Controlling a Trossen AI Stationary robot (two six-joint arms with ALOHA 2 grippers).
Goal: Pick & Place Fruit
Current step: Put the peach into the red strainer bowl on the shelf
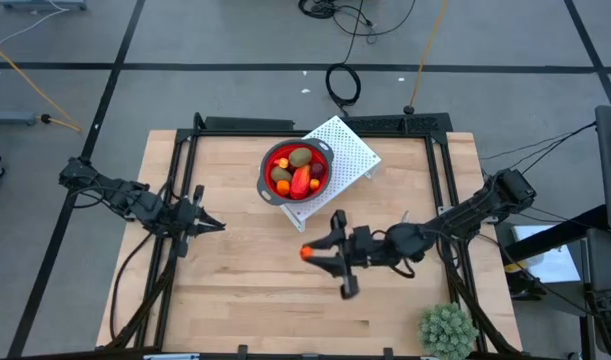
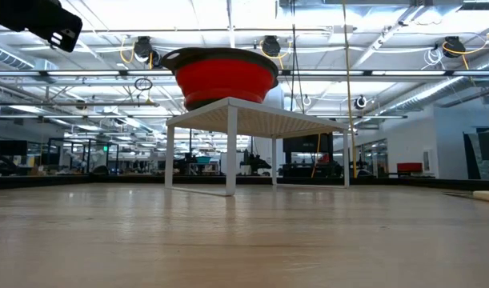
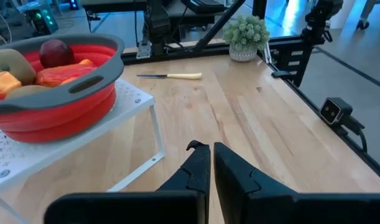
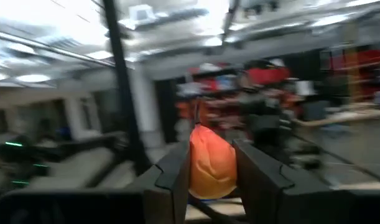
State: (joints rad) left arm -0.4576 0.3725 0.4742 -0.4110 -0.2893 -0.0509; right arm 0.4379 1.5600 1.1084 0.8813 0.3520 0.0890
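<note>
The wooden counter [image 1: 285, 290] carries a white perforated rack [image 1: 347, 150] at its far middle, and on the rack sits a red bowl [image 1: 296, 170] filled with most of the fruit [image 1: 300, 175], with a spiky green plant [image 1: 446, 329] at the near right corner. The right hand [image 1: 320, 255] hangs over the counter's middle, just in front of the rack, its fingers clamped on a small orange fruit piece [image 4: 212, 162]. The left hand [image 1: 207, 226] waits over the left side with its fingers pressed together on nothing
</note>
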